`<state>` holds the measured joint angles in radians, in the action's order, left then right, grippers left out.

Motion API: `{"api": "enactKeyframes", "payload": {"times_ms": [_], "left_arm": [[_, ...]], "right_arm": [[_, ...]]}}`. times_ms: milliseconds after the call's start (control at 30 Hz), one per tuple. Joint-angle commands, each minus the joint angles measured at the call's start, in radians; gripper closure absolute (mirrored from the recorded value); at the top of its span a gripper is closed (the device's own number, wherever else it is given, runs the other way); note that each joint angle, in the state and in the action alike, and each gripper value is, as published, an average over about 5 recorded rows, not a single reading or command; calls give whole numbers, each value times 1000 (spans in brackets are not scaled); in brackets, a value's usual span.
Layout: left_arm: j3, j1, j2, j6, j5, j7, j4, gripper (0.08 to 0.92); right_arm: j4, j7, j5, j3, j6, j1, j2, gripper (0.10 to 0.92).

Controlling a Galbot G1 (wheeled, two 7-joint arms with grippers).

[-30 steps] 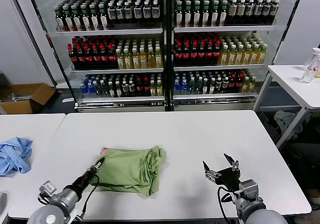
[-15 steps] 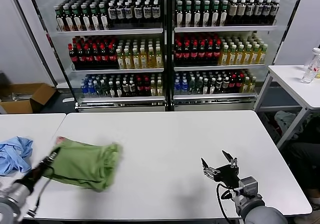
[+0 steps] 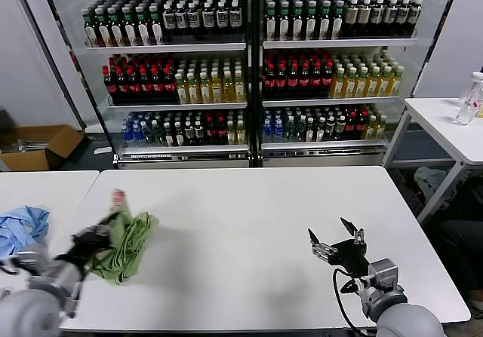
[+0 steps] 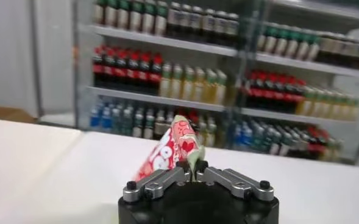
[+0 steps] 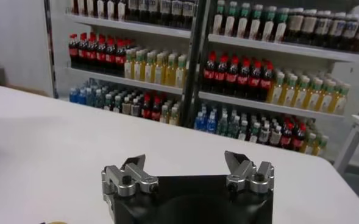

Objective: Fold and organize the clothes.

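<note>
The light green shirt (image 3: 127,240) hangs bunched and partly raised at the left end of the white table (image 3: 256,209). A corner with the red-and-white print (image 3: 118,197) sticks up. My left gripper (image 3: 96,239) is shut on the shirt's edge. In the left wrist view that gripper (image 4: 193,165) pinches a thin green fold, and the printed cloth (image 4: 172,147) rises just beyond the fingers. My right gripper (image 3: 337,240) hovers low over the table's right front, open and holding nothing. In its own wrist view the right gripper (image 5: 185,165) has bare table between its fingers.
A smaller light blue garment (image 3: 20,230) lies on the neighbouring table at the left. Glass-door coolers full of bottles (image 3: 249,73) stand behind the table. A side table (image 3: 445,126) with a bottle is at the right. A cardboard box (image 3: 38,145) sits on the floor at the far left.
My left gripper has pulled the shirt leftward across the table and raised it. The shirt went from a flat folded pile to a bunched, hanging bundle. The right gripper barely moved.
</note>
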<state>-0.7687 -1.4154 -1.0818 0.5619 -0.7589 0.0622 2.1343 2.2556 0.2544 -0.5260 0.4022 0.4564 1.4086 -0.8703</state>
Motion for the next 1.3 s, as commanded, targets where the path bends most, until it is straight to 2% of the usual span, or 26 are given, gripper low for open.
{"api": "enactKeyframes", "payload": {"times_ms": [33, 367, 500, 633, 767, 867, 1067, 1300], "left_arm": [[439, 140, -257, -13, -185, 68, 55, 898], [545, 281, -466, -47, -385, 114, -188, 898], [580, 298, -491, -49, -260, 96, -268, 898], [592, 307, -466, -72, -24, 43, -331, 873], [578, 285, -412, -105, 71, -32, -254, 767], [543, 258, -370, -113, 78, -59, -179, 680], [372, 162, -299, -123, 22, -43, -47, 507], [192, 43, -231, -177, 64, 5, -65, 307]], "right_arm": [[-5, 0, -13, 17, 1, -18, 2, 203], [-30, -4, -19, 17, 0, -44, -3, 203], [-38, -7, -32, 27, 0, -54, -2, 203], [-44, -10, -44, 23, -2, -66, -7, 203], [-54, -12, -70, -11, -5, -94, -19, 203], [-66, -12, -90, -58, -4, -127, -33, 203], [-135, 4, -167, -180, 19, -217, -87, 203], [-385, 69, -186, -334, 72, -365, -217, 203]]}}
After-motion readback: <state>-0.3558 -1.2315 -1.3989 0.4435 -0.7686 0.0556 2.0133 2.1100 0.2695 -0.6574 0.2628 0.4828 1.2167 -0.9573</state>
